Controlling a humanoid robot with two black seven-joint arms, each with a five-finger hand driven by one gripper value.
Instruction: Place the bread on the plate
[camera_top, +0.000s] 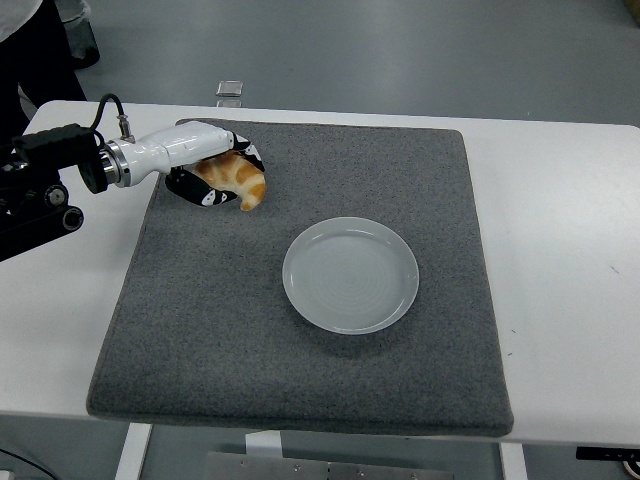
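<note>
White table (560, 200), grey mat (300, 370): we had the bread in hand.
The empty plate (350, 274) sat nearest us; at ten o'clock from it, our left hand (205, 172) clasped the croissant (240, 180), so the plate lay toward four o'clock.

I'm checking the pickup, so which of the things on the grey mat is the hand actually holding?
The bread, a golden croissant at the mat's far left, gripped by the left hand. The grey plate sits untouched and empty in the middle of the mat.
</note>
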